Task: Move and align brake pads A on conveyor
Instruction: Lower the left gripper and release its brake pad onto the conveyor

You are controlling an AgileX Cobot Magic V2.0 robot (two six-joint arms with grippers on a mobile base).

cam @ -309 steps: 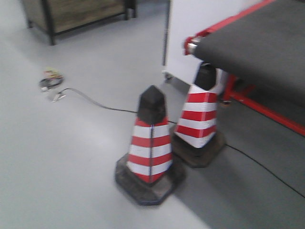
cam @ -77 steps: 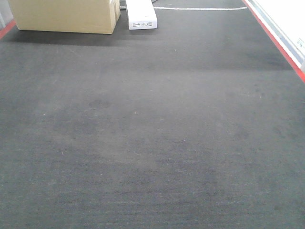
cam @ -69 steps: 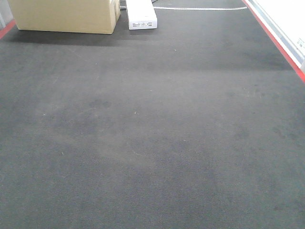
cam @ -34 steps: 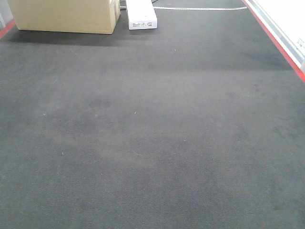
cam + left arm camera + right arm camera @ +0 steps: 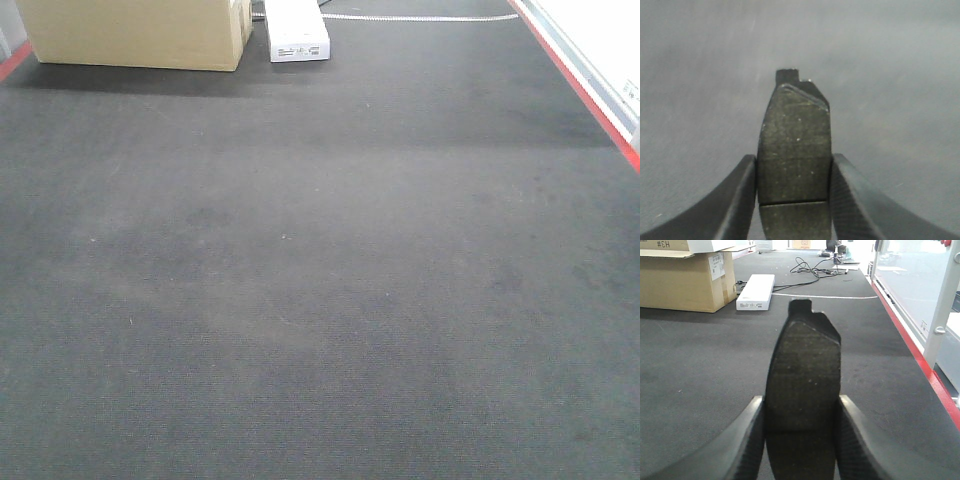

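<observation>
The dark charcoal conveyor (image 5: 320, 280) fills the front view, with a red strip (image 5: 575, 85) along its right edge; no pad or gripper shows there. My left gripper (image 5: 794, 170) is shut on a dark grey brake pad (image 5: 794, 145), held lengthwise between the jaws above a blurred grey surface; its groove crosses near the bottom. My right gripper (image 5: 801, 412) is shut on another brake pad (image 5: 802, 390), held lengthwise above the conveyor (image 5: 700, 365). The other pads are out of view.
A cardboard box (image 5: 135, 32) and a white flat box (image 5: 296, 30) stand at the belt's far end; they also show in the right wrist view, the cardboard box (image 5: 685, 277) and white box (image 5: 756, 291). Cables (image 5: 815, 267) lie beyond. A white panel (image 5: 912, 285) borders the right edge.
4.5 s ago the front view showed floor, two striped cones and the conveyor's corner; it now looks down on the belt. Over the last second nothing has visibly moved.
</observation>
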